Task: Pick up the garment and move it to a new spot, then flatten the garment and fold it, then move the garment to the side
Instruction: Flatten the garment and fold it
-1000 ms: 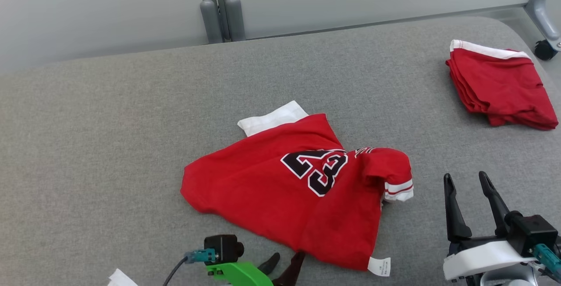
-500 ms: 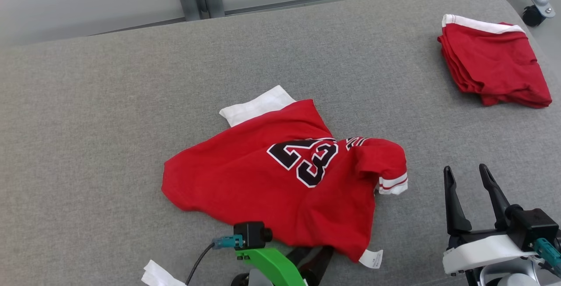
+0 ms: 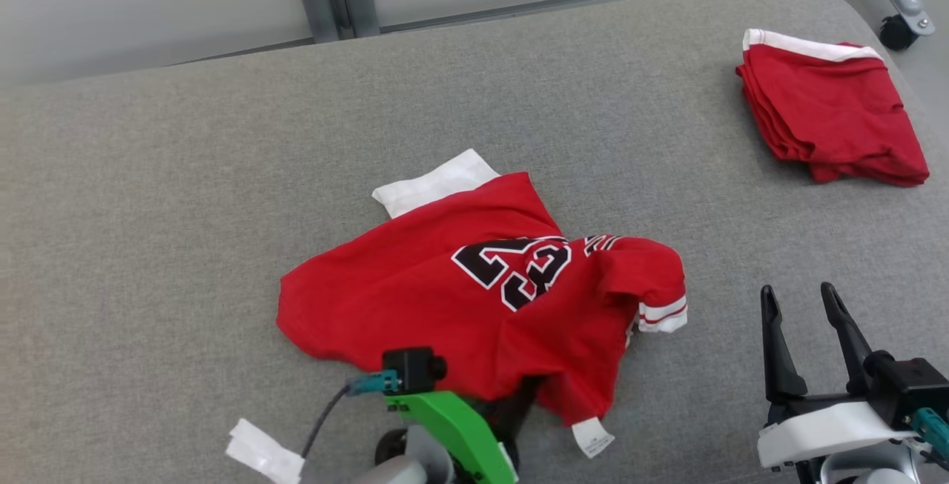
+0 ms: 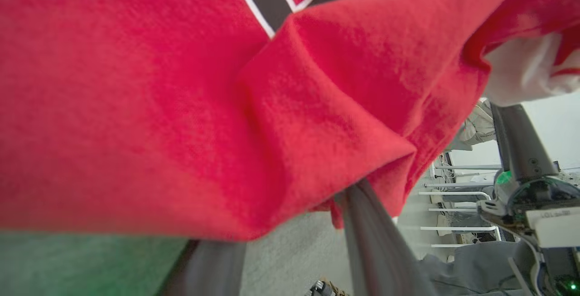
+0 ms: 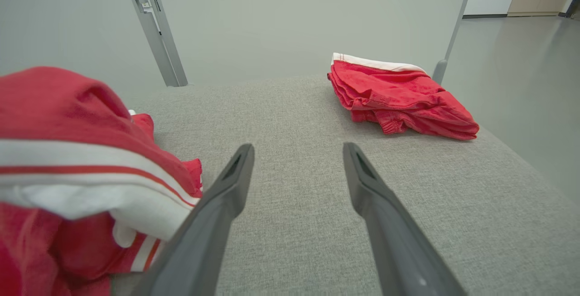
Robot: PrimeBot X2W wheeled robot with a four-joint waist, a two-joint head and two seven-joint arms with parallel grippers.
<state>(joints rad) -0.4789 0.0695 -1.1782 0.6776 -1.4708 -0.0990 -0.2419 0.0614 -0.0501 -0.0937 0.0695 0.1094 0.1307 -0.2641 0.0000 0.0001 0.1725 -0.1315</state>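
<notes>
Cloth hides the left pincer (image 3: 520,401) tips at the near hem of the garment (image 3: 460,299), mid-desk (image 3: 148,210), so you cannot tell its grip. Lift on a thin pinch and the hem may slip out. Right pincer (image 3: 797,291) stands wide, near right.

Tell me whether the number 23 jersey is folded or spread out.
Spread, but rumpled: the jersey lies open on the grey table, number showing, one striped sleeve flopped over its body, near hem bunched.
</notes>
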